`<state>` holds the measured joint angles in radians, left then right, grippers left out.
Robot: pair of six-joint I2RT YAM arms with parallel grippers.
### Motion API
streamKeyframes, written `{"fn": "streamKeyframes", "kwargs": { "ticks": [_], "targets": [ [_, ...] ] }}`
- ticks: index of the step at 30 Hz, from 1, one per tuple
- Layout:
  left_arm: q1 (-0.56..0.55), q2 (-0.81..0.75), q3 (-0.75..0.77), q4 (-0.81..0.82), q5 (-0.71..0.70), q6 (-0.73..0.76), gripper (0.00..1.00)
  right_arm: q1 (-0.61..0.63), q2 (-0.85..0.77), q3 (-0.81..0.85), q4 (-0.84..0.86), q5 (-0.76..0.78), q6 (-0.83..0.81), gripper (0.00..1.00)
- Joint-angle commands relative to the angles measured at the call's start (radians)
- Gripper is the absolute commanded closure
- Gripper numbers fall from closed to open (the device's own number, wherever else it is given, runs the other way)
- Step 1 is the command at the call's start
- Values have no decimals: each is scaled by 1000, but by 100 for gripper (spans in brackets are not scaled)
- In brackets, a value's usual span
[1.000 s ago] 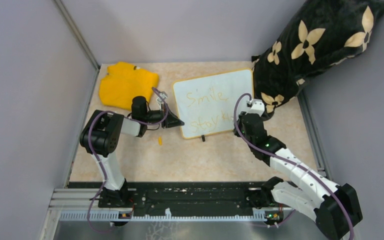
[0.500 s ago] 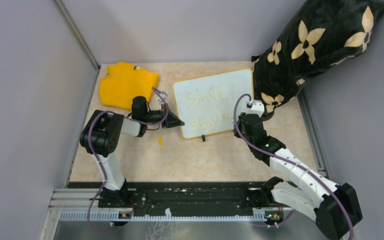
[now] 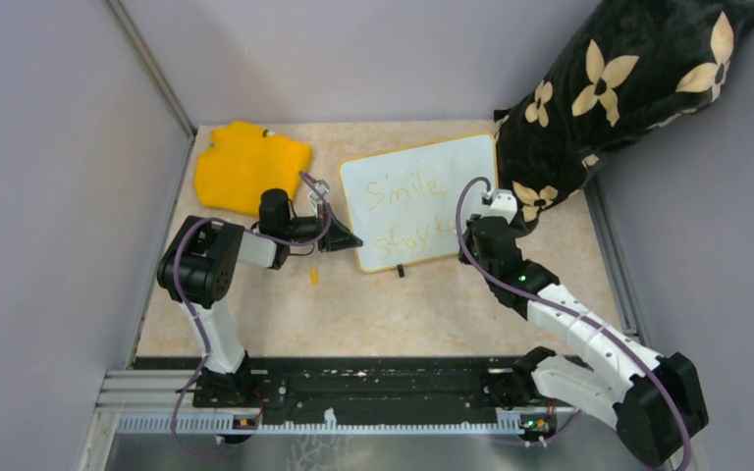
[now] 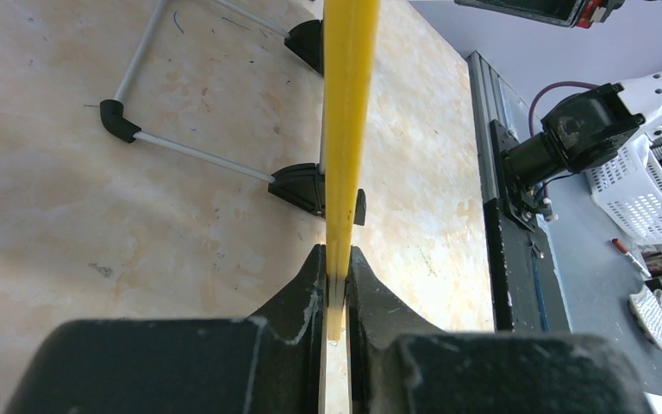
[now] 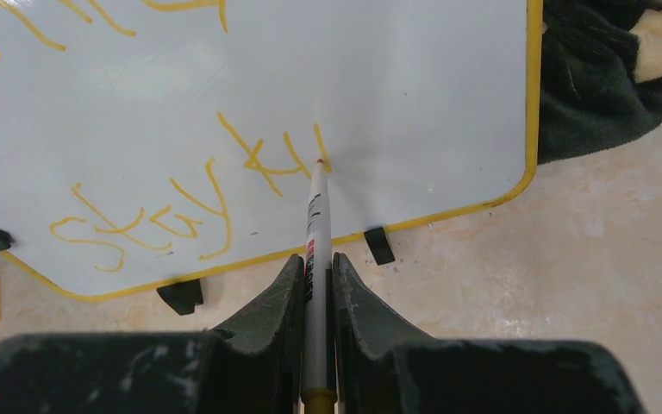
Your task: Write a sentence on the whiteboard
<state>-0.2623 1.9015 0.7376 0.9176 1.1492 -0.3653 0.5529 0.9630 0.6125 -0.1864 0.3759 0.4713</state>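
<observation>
Touching one whiteboard (image 5: 414, 78), one marker (image 5: 315, 220), one sentence (image 5: 259, 162), two lines

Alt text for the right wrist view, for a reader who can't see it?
The right claw grips a white marker, its tip on the whiteboard at the end of the yellow handwriting's lower line. The board's black clip feet rest on a beige table.

The small, glossy white whiteboard (image 3: 463, 169) with a thin yellow rim carries thin yellow-orange handwriting (image 3: 407, 191): "Smile" on the upper line, "Stay k" and one further stroke below. The slim white marker pen (image 5: 315, 216) bears red and black print, too small to read
</observation>
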Motion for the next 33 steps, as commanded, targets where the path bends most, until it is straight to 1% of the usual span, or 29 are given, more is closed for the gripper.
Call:
{"fn": "streamKeyframes", "kwargs": {
  "ticks": [1, 13, 33],
  "targets": [
    [-5, 14, 0, -73, -46, 19, 100, -26, 11, 71, 50, 23, -21, 100],
    [-5, 14, 0, -75, -45, 21, 100, -55, 31, 102, 57, 18, -28, 100],
    [-4, 13, 0, -74, -47, 19, 100, -74, -12, 28, 33, 13, -7, 100]
  ]
}}
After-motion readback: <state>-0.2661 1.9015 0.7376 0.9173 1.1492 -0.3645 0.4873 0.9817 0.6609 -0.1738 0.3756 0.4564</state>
